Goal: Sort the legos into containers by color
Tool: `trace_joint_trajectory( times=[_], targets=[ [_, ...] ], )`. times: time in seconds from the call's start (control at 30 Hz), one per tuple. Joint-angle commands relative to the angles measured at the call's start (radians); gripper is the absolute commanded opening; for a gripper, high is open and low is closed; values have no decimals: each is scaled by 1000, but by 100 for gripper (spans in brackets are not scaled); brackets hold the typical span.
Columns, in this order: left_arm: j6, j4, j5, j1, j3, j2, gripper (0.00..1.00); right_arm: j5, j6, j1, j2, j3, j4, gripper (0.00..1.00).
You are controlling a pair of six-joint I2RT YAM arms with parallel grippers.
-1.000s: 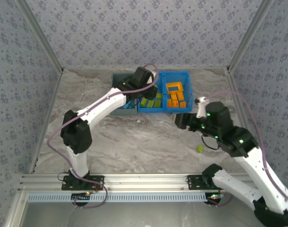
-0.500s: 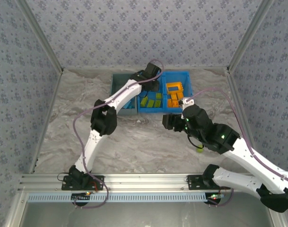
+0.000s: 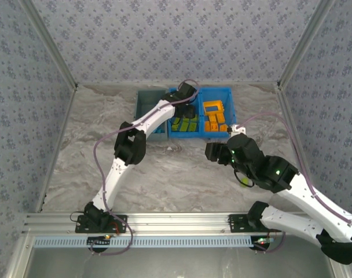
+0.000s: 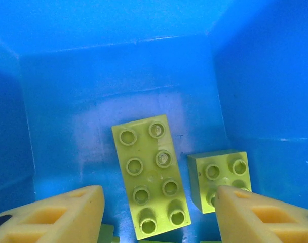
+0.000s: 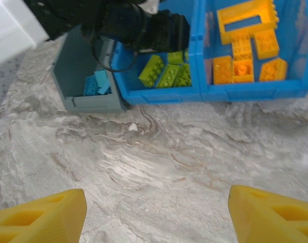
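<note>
Now, bright blue bin point(image 5: 255, 91): top of frame, lime and orange legos sorted inside.
Right fingers point(image 5: 37, 217): spread wide, empty, above the desk point(image 5: 159, 162).
Left fingers point(image 4: 58, 212): parted, empty, flanking an eight-stud brick point(image 4: 150, 174) lying lengthwise up-frame.
Stray lime lego point(image 3: 244, 184): lower right, beside the right arm, the nearer one.

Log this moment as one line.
left tool: open over lime bricks in blue bin | right tool: open above table | loose lime brick on table
</note>
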Motion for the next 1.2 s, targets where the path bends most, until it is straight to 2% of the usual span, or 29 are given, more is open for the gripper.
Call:
trace_joint_trajectory(
  times=[0.0, 0.1, 0.23, 0.33, 0.47, 0.63, 0.77, 0.93, 1.17],
  targets=[
    [-13, -12, 9, -15, 0, -102, 62, 99, 163, 3, -20, 12, -194, 77],
    [-8, 0, -6, -37, -34, -197, 67, 132, 331, -22, -9, 13, -394, 78],
    [18, 65, -28, -93, -186, -397, 73, 37, 412, -119, 11, -66, -470, 79],
    [55, 199, -11, -160, -397, -585, 78, -108, 370, -256, 25, -168, -430, 81],
    [137, 349, -1, -300, -700, -800, 83, -295, 248, -468, 32, -315, -301, 78],
    [120, 508, 34, -470, -1024, -994, 84, -352, 134, -585, 139, -355, -202, 77],
    [57, 541, 20, -569, -1156, -1057, 84, -350, 74, -625, 243, -370, -147, 72],
    [22, 564, -8, -655, -1210, -1075, 84, -345, 10, -682, 315, -392, -97, 64],
    [8, 546, -24, -681, -1233, -1105, 84, -340, -46, -719, 393, -389, -60, 56]
  ],
)
